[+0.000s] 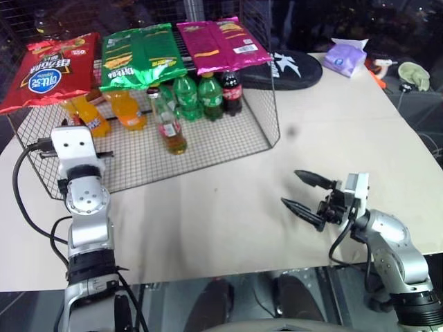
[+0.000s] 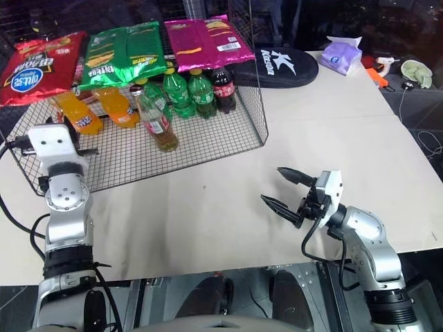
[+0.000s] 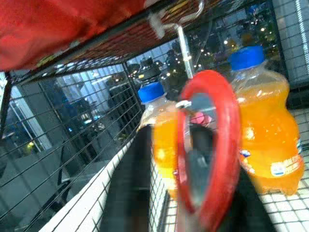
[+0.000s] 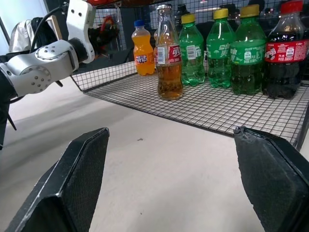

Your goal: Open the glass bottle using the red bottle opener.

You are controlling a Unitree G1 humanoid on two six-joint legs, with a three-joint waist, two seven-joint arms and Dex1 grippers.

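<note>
1. My left tool (image 3: pixel 193 193) is at the wire shelf's (image 1: pixel 228 149) left edge, holding the red bottle opener (image 3: pixel 212 145).
2. The glass bottle (image 1: pixel 168 119) stands mid-shelf, cap still on, so opening remains.
3. My right tool (image 1: pixel 304 194) hovers wide open over the tabletop (image 1: pixel 228 221), holding nothing.

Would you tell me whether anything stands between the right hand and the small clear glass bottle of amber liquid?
Nothing visible does: bare tabletop and open wire rack lie between the right hand and the glass bottle.
</note>
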